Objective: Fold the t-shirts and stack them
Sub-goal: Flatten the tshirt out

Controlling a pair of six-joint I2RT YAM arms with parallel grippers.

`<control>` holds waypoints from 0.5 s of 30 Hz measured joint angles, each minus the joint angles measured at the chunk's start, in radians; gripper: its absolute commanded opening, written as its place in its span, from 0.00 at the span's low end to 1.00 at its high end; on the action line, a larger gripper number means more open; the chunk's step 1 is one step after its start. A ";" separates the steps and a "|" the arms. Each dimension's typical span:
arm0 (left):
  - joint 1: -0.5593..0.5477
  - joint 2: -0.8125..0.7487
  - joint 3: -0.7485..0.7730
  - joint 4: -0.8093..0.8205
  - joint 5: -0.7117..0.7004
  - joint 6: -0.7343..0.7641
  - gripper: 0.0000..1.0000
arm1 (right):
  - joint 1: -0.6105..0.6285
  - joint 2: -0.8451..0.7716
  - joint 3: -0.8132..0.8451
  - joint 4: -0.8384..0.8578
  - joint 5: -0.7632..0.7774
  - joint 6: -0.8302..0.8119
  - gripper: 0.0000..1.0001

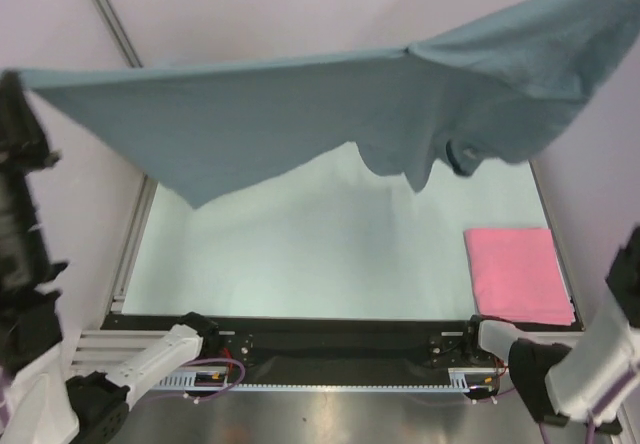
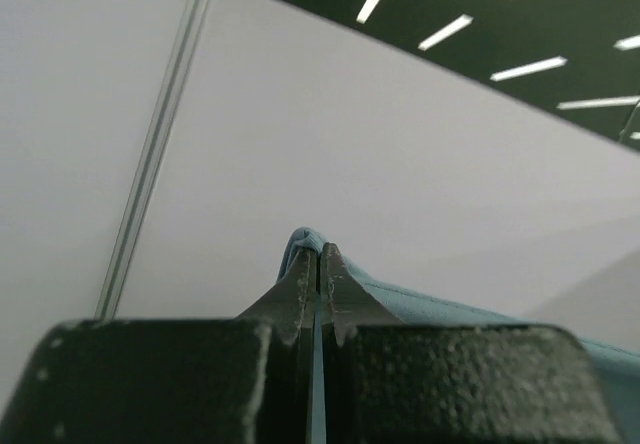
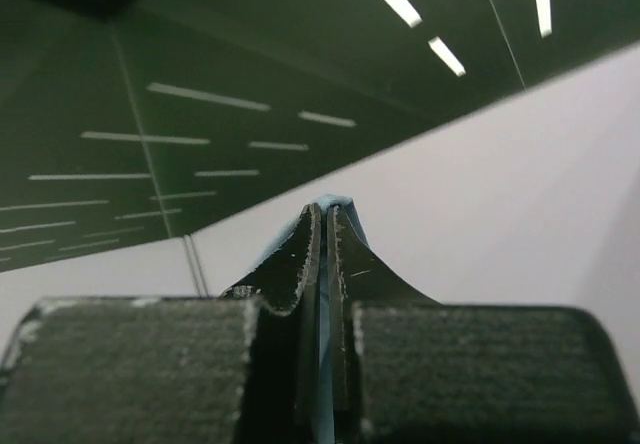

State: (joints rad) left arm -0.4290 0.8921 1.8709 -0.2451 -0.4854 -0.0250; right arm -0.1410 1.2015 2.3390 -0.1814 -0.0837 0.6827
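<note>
1. A pale table (image 1: 300, 254) fills the middle of the overhead view. White wall panels (image 1: 250, 14) close it in at its far side and on both flanks. A metal post (image 1: 105, 9) runs up the wall beyond the table's far left corner.
2. The grey-blue shirt (image 1: 300, 114) hangs in the air above the far half of the table. It is stretched wide from the table's left side to past its right side, clear of the surface.
3. Its top edge is pulled nearly straight and rises toward the table's right. The lower edge sags, and a fold of cloth droops above the table's far right part.
4. The left claw (image 2: 318, 264) is clenched on one corner of that shirt, above the table's left edge. In its wrist view a small bunch of blue cloth pokes out past the tips, which are pressed together.
5. The right claw (image 3: 325, 229) is clamped tight on the shirt's other end, high over the table's right side. A sliver of blue shows at its tips.
6. The pink shirt (image 1: 518, 274) lies folded into a neat rectangle, flat on the table's near right corner and well apart from the hanging shirt.
7. The left arm (image 1: 25, 224) rises beside the table's left edge, and the right arm (image 1: 600, 364) rises beside its near right corner.
8. Both wrist views tilt upward to long ceiling lights (image 2: 530, 67) above the table's walls.
</note>
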 measured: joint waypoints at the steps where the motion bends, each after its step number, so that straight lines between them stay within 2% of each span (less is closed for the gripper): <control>1: -0.006 -0.035 0.003 -0.001 0.000 -0.002 0.00 | -0.001 -0.027 0.002 -0.002 0.000 -0.005 0.00; 5: -0.023 -0.103 0.037 -0.003 0.002 -0.008 0.00 | -0.002 -0.115 0.054 0.008 0.000 -0.024 0.00; 9: -0.024 -0.108 0.027 -0.009 0.008 -0.020 0.00 | -0.003 -0.134 0.051 0.018 -0.001 -0.034 0.00; 15: -0.025 -0.082 -0.125 -0.020 0.006 -0.020 0.00 | -0.003 -0.136 -0.213 0.035 -0.013 -0.040 0.00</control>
State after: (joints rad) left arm -0.4541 0.8101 1.7462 -0.2653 -0.4793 -0.0448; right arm -0.1440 1.0653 2.1258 -0.1459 -0.0963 0.6422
